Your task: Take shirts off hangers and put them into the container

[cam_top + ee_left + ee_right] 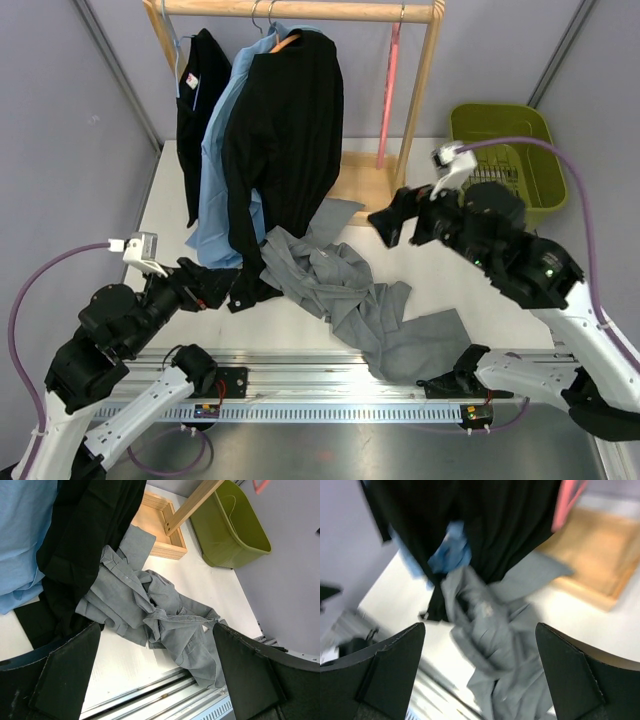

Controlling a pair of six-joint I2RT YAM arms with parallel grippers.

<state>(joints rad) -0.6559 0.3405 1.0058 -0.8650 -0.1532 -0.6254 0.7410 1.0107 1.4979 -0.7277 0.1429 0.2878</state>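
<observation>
The grey shirt lies crumpled on the white table between the two arms. It is off any hanger and outside the container, and it runs from under the hanging clothes toward the near metal rail. The olive-green container stands at the far right, just beside the wooden rack's right post; the right arm's bulk overlaps its near edge in the top view.

The left gripper hovers above the table by the hem of the front black shirt, its jaws spread wide with nothing between them. The right gripper hovers above the table beside the rack's shallow wooden tray, also spread wide and holding nothing; its wrist view is blurred.

The front black shirt hangs from the wooden rail on an orange hanger. Behind it hang a light blue shirt and another black shirt. The front black shirt's hem drapes onto the grey shirt's far end. A bare pink hanger hangs to the right.
</observation>
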